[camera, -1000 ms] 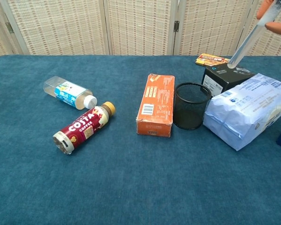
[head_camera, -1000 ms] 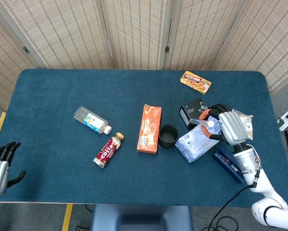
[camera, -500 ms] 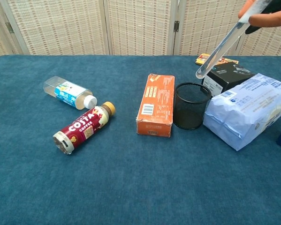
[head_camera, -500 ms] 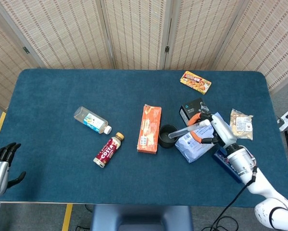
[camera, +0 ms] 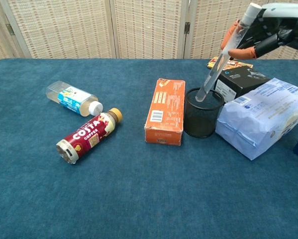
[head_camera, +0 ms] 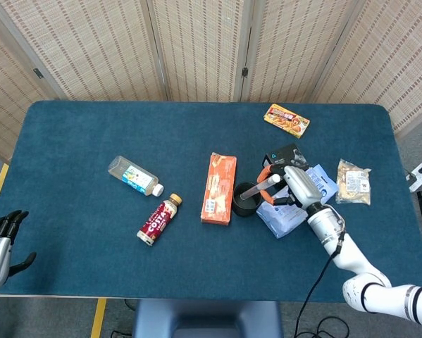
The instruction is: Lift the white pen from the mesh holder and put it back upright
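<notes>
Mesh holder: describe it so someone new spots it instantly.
Start at the orange box lying mid-table. Just right of it stands the mesh holder, with a white pouch on its other side. It is the only black, see-through wire cup there, and the right hand holds the white pen above its mouth.

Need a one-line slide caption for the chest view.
Right hand holds the white pen tilted, tip at the mesh holder rim.
</notes>
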Controlling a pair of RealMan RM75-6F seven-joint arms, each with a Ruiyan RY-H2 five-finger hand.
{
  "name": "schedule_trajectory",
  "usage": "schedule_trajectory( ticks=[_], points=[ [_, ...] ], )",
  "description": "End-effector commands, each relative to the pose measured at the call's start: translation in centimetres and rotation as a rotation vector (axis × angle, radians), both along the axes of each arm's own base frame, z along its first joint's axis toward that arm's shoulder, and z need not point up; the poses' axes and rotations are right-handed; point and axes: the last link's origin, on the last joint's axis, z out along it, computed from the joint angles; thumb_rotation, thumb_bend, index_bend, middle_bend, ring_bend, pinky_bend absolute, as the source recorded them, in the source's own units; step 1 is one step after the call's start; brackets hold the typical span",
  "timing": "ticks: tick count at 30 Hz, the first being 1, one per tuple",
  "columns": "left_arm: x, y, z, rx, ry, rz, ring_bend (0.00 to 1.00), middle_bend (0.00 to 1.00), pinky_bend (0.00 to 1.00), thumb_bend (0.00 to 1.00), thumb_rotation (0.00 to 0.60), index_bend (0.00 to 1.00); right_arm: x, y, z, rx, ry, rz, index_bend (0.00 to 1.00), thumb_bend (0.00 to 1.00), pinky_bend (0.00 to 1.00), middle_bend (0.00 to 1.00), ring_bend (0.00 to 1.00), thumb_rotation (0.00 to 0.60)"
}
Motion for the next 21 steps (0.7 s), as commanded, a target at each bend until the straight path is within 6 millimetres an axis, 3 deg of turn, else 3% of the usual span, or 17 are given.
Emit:
schedule_trajectory(
  ticks=[1, 12, 17, 21],
  points=[
    [0.0, 0.0, -0.1, -0.003, -0.001, 0.002, 0.19, 0.18, 0.12, 0.25, 0.6, 0.18, -0.2, -0.3, -0.9, 0.018, 0.011, -0.013, 0.71, 0.35, 0.22, 0.51, 0.28, 0.6],
    [-0.2, 0.1, -0.3, -0.013, 0.002, 0.004, 0.19, 0.18, 0.12, 0.25, 0.6, 0.18, -2.5, -1.4, -4.3, 0.041, 0.013, -0.06, 0.7, 0.35, 0.21, 0.46, 0.26, 0.6],
    [-0.3, 0.1, -0.3, -0.011, 0.001, 0.005, 0.19, 0.18, 0.12, 0.25, 0.6, 0.18, -3.0, -1.4, -4.7, 0.056, 0.03, -0.05, 0.47, 0.35, 0.2, 0.37, 0.19, 0.6],
    [-0.2, 0.2, -0.4, -0.012, 0.001, 0.004, 0.19, 0.18, 0.12, 0.25, 0.6, 0.18, -3.0, -1.3, -4.1, 0.058, 0.031, -0.028, 0.18, 0.33, 0.16, 0.24, 0.1, 0.6]
  ],
)
